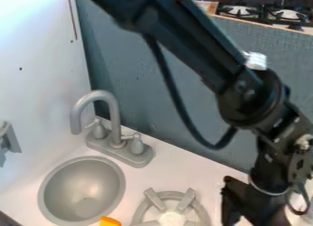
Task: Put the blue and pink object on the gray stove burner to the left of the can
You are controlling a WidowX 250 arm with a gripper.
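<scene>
Nearest the camera was the black arm [189,35], which crossed from the top edge to the lower right, a loose cable [174,94] bowed beneath it. The gripper [245,208] was located low at the right, beside the grey burner [142,210]; whether it stood apart, together or clamped on anything could not be determined. The burner, the nearest item to it, was set in the pale counter [174,168] to the right of the sink [121,184]. In this inspector's judgement, it was a rigid fitting, probably fixed, with smooth surfaces liable to slip; if it proved removable, one raised prong [186,199] would have offered the soundest hold. An orange item [110,221] lay at the bottom edge, between sink and burner, partly cut off. It appeared small and probably light; its stiffness could not be established. A grip across opposite sides, with moderate pressure, was judged suitable, though its concealed portion left the best holding point unconfirmed. The grey faucet [116,124] stood upright behind the sink, and presented a nearby obstruction to any low approach from that side.
</scene>
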